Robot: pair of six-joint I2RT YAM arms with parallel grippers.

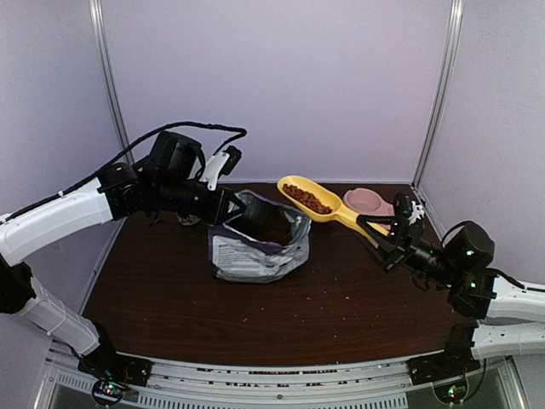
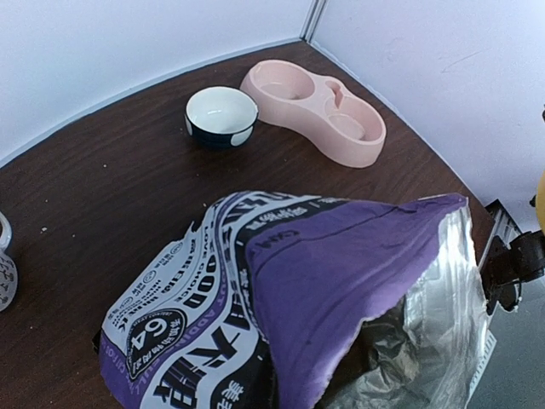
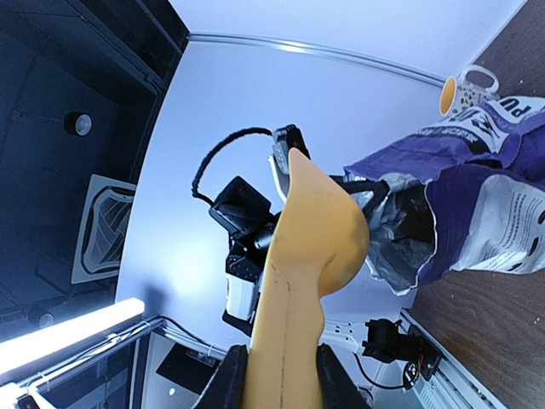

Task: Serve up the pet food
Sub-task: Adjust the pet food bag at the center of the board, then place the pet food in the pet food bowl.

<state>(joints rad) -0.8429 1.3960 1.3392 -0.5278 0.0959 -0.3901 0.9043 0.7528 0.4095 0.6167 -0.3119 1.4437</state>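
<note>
Dark wooden table [image 1: 170, 298], purple food bag [image 1: 249, 256], pink double bowl [image 2: 362, 152], small dark bowl [image 2: 220, 133], scattered crumbs

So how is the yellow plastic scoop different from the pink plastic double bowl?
The yellow plastic scoop holds brown kibble; the pink double bowl is empty. The scoop is held up by the right gripper; the bowl sits on the table. The scoop has one hollow, the bowl two. Both look plastic.
</note>
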